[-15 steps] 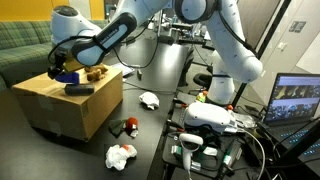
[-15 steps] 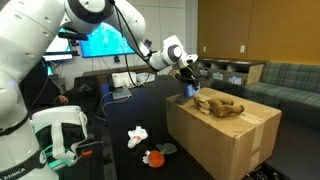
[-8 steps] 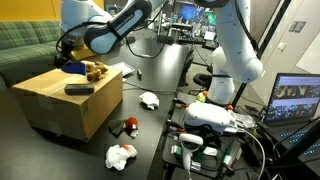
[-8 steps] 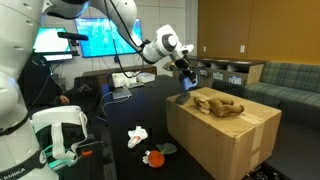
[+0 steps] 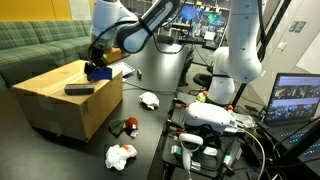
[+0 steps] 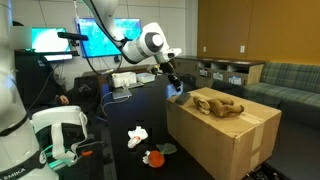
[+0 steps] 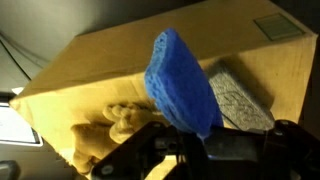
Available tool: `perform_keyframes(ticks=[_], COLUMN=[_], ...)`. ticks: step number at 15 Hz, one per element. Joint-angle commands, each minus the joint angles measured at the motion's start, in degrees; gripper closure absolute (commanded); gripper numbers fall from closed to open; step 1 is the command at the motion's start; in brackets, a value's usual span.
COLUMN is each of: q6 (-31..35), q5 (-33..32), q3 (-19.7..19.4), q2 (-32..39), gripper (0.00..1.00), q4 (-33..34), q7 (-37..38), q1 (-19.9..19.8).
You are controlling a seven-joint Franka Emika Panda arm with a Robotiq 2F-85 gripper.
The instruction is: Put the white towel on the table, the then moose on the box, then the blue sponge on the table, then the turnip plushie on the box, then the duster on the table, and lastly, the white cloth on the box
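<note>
Clamping blue sponge (image 7: 180,75), fingers (image 7: 170,146) closed around it, beside box (image 7: 90,75) edge

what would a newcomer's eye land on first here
The bright blue sponge stands out most, pinched in the gripper and held in the air near the edge of the big cardboard box. Next come the brown moose plush lying on top of that box, and the crumpled white towel on the dark table beside it.
</note>
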Motion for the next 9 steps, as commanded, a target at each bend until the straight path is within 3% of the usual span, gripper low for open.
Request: perform_keyframes(ticks=[1, 5, 9], q6=[0.49, 2.02, 3.84], q5=[-0.93, 1.28, -4.77], q3=[4.22, 7.78, 8.04], q2=[-8.21, -9.02, -2.86], gripper=[1.00, 1.00, 1.00], q4=[-11.64, -19.19, -21.14], q7=[0.74, -1.40, 6.44], q1=[-5.07, -9.91, -11.57])
